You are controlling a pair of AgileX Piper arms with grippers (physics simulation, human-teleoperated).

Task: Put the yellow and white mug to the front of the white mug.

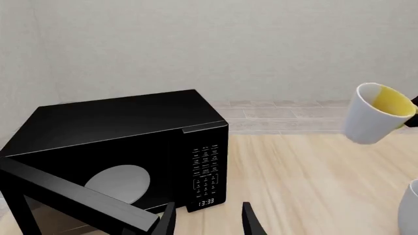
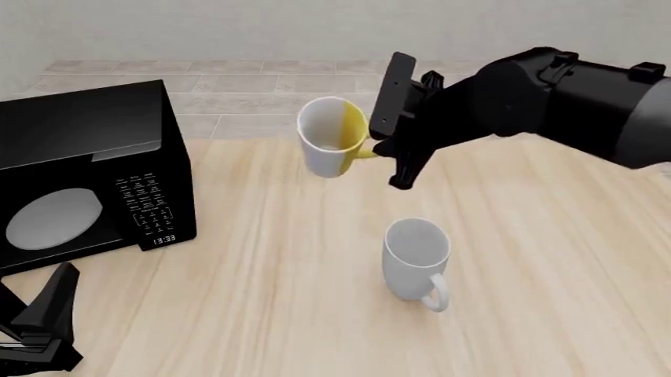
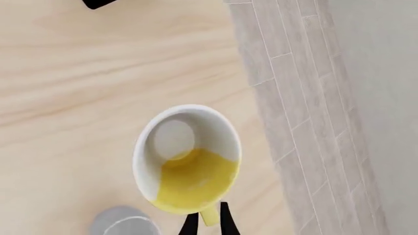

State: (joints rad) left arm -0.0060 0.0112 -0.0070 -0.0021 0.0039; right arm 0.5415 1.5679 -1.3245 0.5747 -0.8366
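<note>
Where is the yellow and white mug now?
In the front view, the yellow and white mug hangs tilted in the right gripper, beyond the white mug.

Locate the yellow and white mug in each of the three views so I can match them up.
Left wrist view: yellow and white mug at the right edge, lifted off the table.
Front view: upper middle, held by its handle in the right tool.
Right wrist view: centre, seen from above its rim, handle between the tool's fingers.
Shared landmark: the white mug, also at an edge in both wrist views.
</note>
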